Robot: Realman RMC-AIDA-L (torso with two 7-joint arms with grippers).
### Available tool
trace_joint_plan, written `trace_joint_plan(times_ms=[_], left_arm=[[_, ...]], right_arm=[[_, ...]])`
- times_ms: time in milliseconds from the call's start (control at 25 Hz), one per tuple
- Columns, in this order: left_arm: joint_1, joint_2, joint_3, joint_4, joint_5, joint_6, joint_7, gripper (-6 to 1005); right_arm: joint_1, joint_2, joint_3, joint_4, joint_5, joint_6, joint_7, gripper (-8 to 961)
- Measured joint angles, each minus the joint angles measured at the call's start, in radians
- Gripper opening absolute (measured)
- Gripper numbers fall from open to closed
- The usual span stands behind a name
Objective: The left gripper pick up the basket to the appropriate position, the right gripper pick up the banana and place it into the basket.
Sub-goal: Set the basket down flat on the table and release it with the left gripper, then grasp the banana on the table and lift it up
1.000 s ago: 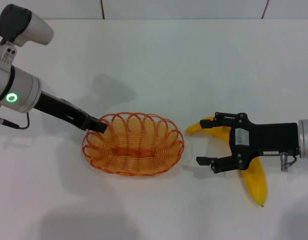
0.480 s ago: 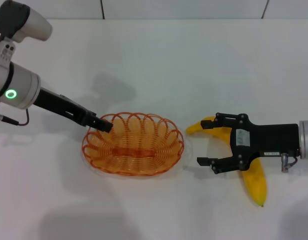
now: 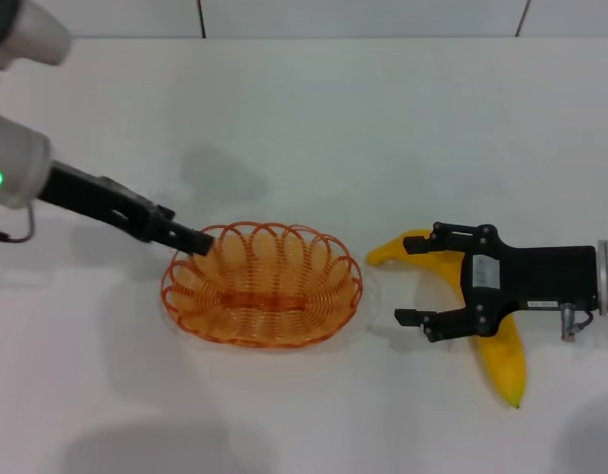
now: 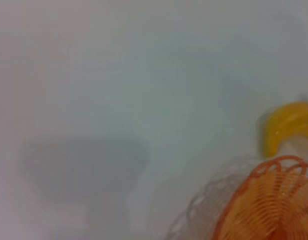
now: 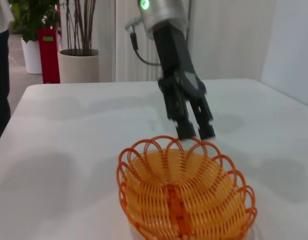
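The orange wire basket [image 3: 314, 267] rests on the white table, left of centre, and is empty. My left gripper [image 3: 198, 240] is at the basket's left rim. In the right wrist view the left gripper [image 5: 196, 132] has its fingers apart just behind the basket's [image 5: 184, 195] far rim. The yellow banana [image 3: 501, 360] lies on the table right of the basket. My right gripper [image 3: 415, 279] is open, its black body over the banana's middle and its fingers pointing at the basket. The left wrist view shows part of the basket [image 4: 264, 200] and one banana end [image 4: 289, 125].
The white table [image 3: 314, 128] stretches back to a tiled wall. In the right wrist view potted plants [image 5: 76, 30] and a red object [image 5: 48, 55] stand beyond the table's far edge.
My left arm has drawn back to the left while its fingertips stay by the basket's rim. My right gripper has shifted slightly to the right. The basket and banana have not moved.
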Motion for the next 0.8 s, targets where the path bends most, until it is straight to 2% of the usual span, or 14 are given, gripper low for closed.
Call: trace_joint_plan(times_ms=[120,160,320,480,600,800], left_arm=[[0.083,0.000,0.002,0.139,-0.068,0.068,0.011,855],[0.142,0.000,0.001,0.220,-0.115,0.098,0.026,854],[0.291,0.005,0.000,0.372,-0.254,0.140,0.130,852],[0.392,0.012,-0.011,0.385,-0.341,0.170,0.378,850],[0.456,0.006,-0.044,0.325,-0.356,0.174,0.612,848],[0.470,0.009,-0.094,0.235,-0.356,0.179,0.701,848]], right_arm=[[-0.003,0.000,0.003,-0.001,0.002,0.000,0.000,890],[-0.004,0.000,0.006,-0.001,0.003,0.000,0.000,890],[-0.014,0.000,0.028,-0.002,0.004,0.000,0.000,890],[-0.032,-0.001,0.054,-0.008,0.004,-0.002,-0.003,890],[-0.039,-0.001,0.057,-0.016,0.004,-0.002,-0.005,889],[-0.041,-0.001,0.057,-0.017,0.006,-0.006,-0.001,889]])
